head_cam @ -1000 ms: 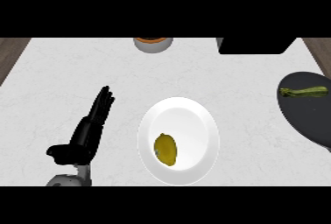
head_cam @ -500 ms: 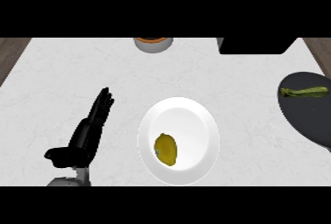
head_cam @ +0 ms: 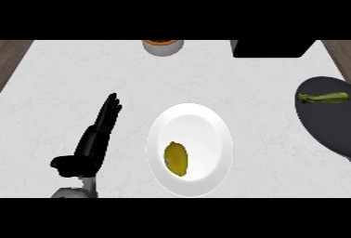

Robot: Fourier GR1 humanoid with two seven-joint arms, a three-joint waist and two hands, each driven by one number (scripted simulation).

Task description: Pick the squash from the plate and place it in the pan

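Left hand (head_cam: 96, 137) open beside plate (head_cam: 205, 118), apart.

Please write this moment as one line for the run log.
left hand: open, left of plate | right hand: not in view | squash: on plate | pan: right edge

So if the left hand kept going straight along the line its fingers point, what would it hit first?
Probably nothing: the left hand points up-right over bare counter, passing left of the plate. Only the bowl lies roughly ahead.
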